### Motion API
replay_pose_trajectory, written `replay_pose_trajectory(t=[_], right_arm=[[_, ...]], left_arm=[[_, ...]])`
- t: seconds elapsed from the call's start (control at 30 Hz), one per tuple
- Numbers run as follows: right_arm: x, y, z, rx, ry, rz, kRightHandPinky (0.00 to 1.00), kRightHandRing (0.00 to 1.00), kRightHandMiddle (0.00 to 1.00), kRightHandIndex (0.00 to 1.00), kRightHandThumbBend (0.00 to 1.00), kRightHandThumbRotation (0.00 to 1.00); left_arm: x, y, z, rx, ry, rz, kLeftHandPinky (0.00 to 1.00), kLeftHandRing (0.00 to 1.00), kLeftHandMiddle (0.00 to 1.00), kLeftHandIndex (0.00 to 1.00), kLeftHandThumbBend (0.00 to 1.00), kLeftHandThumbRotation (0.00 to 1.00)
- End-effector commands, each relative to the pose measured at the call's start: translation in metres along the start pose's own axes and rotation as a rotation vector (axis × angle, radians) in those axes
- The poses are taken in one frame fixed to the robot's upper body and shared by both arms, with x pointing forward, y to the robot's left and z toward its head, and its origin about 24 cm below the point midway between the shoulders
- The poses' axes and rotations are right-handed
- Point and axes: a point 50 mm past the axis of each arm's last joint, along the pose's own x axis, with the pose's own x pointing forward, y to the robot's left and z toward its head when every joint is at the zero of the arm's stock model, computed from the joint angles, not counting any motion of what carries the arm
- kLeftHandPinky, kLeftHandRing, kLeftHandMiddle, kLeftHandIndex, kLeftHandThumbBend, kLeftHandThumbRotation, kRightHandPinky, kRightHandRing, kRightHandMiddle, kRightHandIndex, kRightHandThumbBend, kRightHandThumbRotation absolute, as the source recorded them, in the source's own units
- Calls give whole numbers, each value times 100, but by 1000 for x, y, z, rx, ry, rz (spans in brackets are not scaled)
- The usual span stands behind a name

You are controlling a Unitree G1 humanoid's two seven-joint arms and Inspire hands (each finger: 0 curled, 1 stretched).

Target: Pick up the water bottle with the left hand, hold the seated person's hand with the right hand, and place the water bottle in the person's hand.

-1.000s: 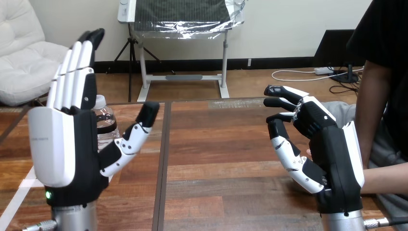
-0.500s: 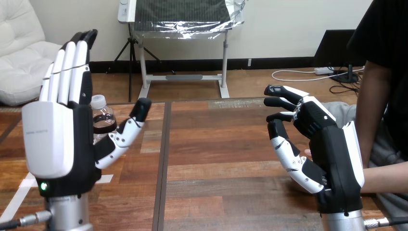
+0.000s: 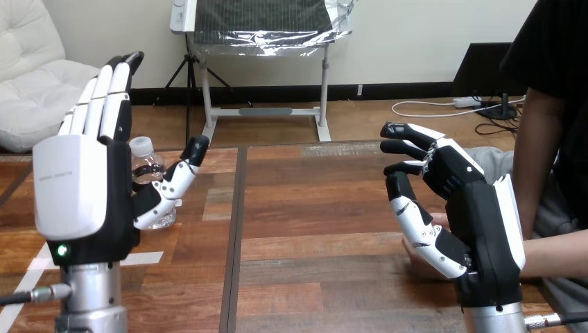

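Observation:
A clear water bottle (image 3: 148,175) with a white cap stands on the wooden table (image 3: 312,208) at the left. My left hand (image 3: 76,187) is raised just in front of it, open, fingers straight up and the thumb reaching right past the bottle's side; it hides part of the bottle. At the right, my right hand (image 3: 478,222) hangs above the table with its fingers curled and nothing between them. The person's hand (image 3: 418,255) lies on the table under and behind it, with the forearm (image 3: 558,257) coming in from the right edge. I cannot tell if they touch.
A dark seam (image 3: 234,236) runs down the table between my hands. White tape (image 3: 38,267) marks the table's left part. The person sits at the right edge.
My left hand has drawn left and closer to the bottle, uncovering more of it. The person's hand has slid further left under my right hand, which has stayed put.

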Motion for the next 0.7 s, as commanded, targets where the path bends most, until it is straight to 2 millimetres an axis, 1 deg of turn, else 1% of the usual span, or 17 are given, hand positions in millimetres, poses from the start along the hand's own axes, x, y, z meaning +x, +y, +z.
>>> replay_pose_trajectory(t=[0.0, 0.3, 0.67], right_arm=[[18, 0, 9, 6, -84, -5, 59, 73, 78, 71, 33, 33], [19, 1, 10, 10, -80, -4, 58, 73, 78, 71, 33, 35], [19, 1, 10, -13, -86, 2, 57, 71, 78, 71, 32, 35]], left_arm=[[19, -3, -2, 41, -32, -3, 80, 88, 92, 92, 53, 89], [28, -12, -14, 93, -7, -55, 80, 86, 91, 90, 50, 83], [40, -21, -26, 160, 4, -105, 79, 86, 90, 90, 49, 81]])
